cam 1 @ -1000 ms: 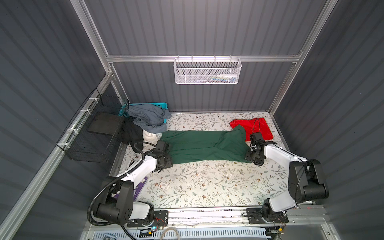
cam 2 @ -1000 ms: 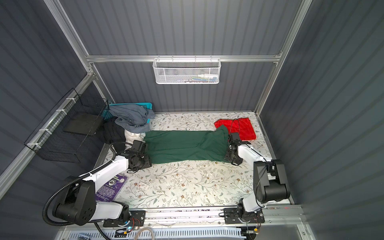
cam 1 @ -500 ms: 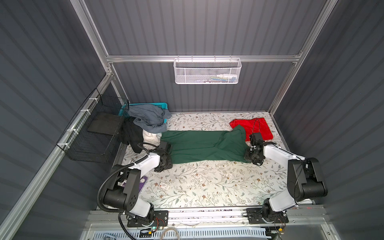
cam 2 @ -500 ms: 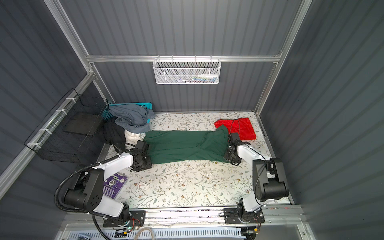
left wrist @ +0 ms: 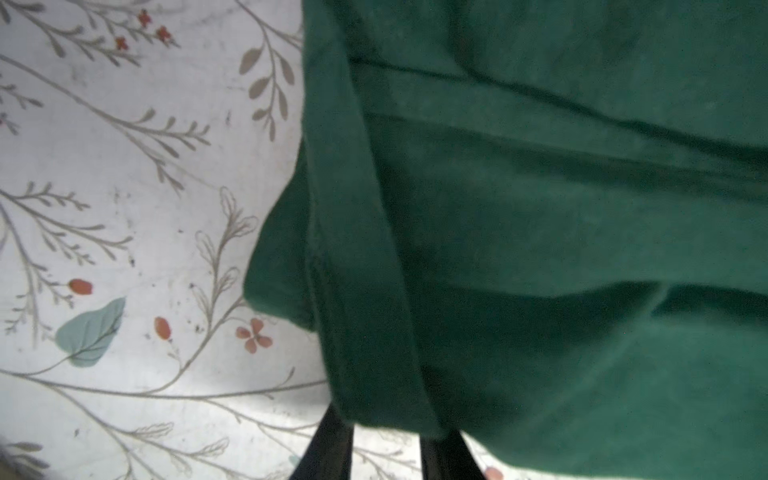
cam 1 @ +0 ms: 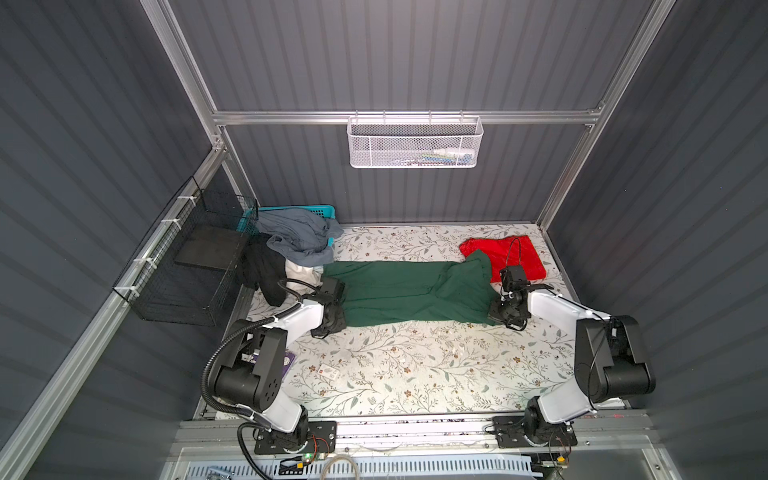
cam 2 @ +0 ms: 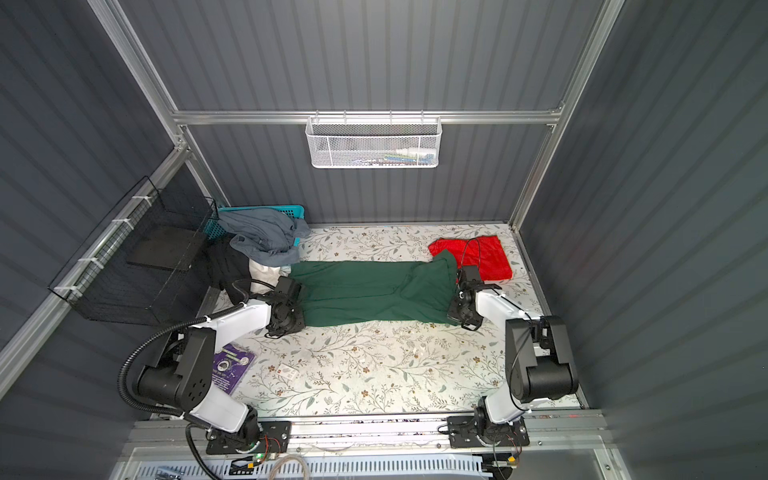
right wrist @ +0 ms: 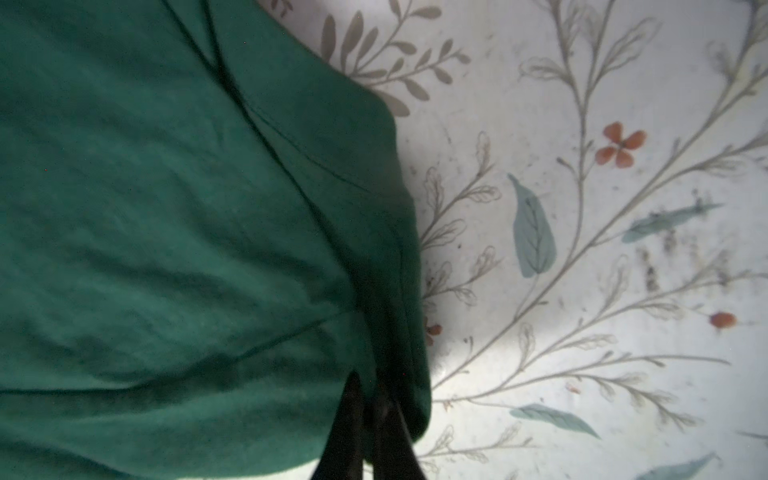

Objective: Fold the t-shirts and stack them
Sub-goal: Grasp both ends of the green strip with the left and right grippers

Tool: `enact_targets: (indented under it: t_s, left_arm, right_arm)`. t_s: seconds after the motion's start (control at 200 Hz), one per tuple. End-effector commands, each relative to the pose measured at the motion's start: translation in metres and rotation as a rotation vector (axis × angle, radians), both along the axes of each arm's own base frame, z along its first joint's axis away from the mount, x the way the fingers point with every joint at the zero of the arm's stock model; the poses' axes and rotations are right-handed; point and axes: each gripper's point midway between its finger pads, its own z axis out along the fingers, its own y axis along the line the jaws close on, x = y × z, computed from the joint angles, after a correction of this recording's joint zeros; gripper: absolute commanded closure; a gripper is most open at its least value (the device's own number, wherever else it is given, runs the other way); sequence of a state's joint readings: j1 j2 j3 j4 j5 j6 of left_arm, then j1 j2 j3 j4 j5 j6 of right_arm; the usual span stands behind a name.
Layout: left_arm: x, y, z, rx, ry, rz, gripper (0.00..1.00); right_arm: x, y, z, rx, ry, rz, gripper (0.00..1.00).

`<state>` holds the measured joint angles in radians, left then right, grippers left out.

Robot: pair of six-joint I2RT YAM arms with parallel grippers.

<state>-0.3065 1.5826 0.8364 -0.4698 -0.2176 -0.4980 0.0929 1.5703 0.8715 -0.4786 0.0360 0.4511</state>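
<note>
The green shirt [cam 1: 399,291] lay spread across the table [cam 1: 415,374], one end touching the red shirt [cam 1: 521,255]. It looked soft, light and limp, best taken by its hemmed corners. The right gripper [right wrist: 368,399] was pinched shut on one corner. The left gripper [left wrist: 386,444] straddled the opposite hem — whether it had clamped could not be told, since cloth hid the tips.

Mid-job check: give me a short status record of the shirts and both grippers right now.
green t-shirt: laid lengthwise across the table, narrowed into a long band
red t-shirt: flat at far right, beside the green t-shirt
left gripper: jaws astride the green t-shirt's left hem; grip unclear
right gripper: shut on the green t-shirt's right end
stack: not yet made
</note>
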Motion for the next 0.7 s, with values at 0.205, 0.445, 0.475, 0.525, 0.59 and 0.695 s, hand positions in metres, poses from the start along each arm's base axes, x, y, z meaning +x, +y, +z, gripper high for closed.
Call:
enact_targets:
  t_s: [0.205,0.445,0.475,0.525,0.59,0.695]
  left_arm:
    - [-0.001,-0.011,0.029,-0.079,-0.043,-0.011,0.57]
    - [0.005,-0.01,0.027,-0.056,-0.038,-0.013,0.56]
    - [0.005,-0.009,0.027,-0.052,-0.036,-0.012,0.56]
    - [0.005,-0.009,0.025,-0.054,-0.035,-0.014,0.56]
    - [0.004,-0.01,0.025,-0.063,-0.038,-0.015,0.56]
    - [0.003,-0.01,0.023,-0.064,-0.034,-0.011,0.58]
  right_arm:
    - [0.001,-0.002,0.007,0.009,-0.01,-0.009,0.95]
    - [0.002,0.0,0.006,0.018,-0.005,0.003,0.95]
    - [0.002,0.0,0.007,0.018,-0.006,0.005,0.95]
    - [0.003,0.0,0.009,0.016,-0.011,0.005,0.96]
    - [0.003,0.0,0.01,0.018,-0.016,0.006,0.96]
    - [0.004,0.001,0.011,0.02,-0.02,0.006,0.96]
